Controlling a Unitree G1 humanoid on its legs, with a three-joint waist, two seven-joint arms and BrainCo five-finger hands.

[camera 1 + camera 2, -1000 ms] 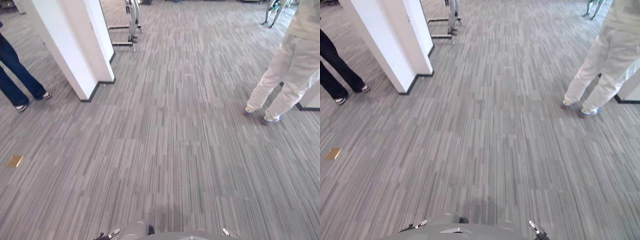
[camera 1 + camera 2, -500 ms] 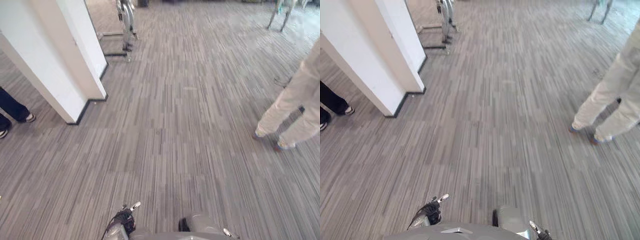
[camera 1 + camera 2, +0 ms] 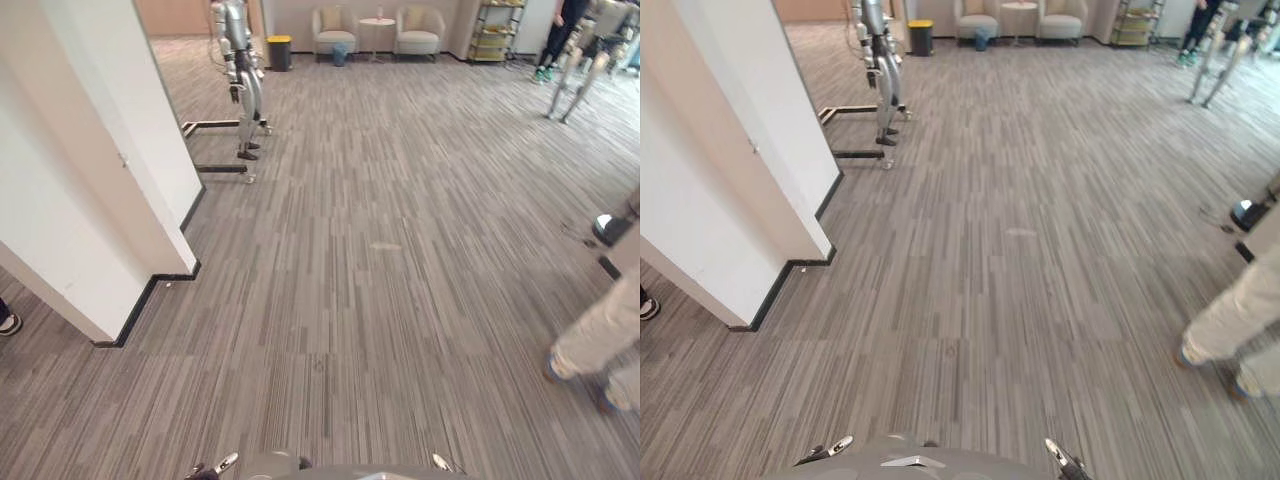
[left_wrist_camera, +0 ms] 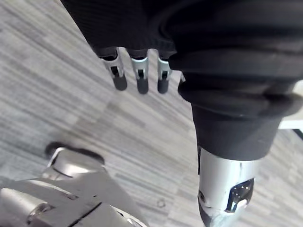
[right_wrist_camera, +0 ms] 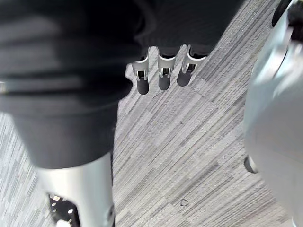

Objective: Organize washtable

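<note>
At 8 o'clock you see one dark shoe, cut off by the edge beside the white square pillar with black skirting. At 12 o'clock, far off, stand two beige armchairs. At 4 o'clock a person's pale-trousered legs are cropped too. Your left hand and right hand hang over the grey striped carpet, fingers straight and loose, holding nothing. Where the washtable stands you cannot tell.
</note>
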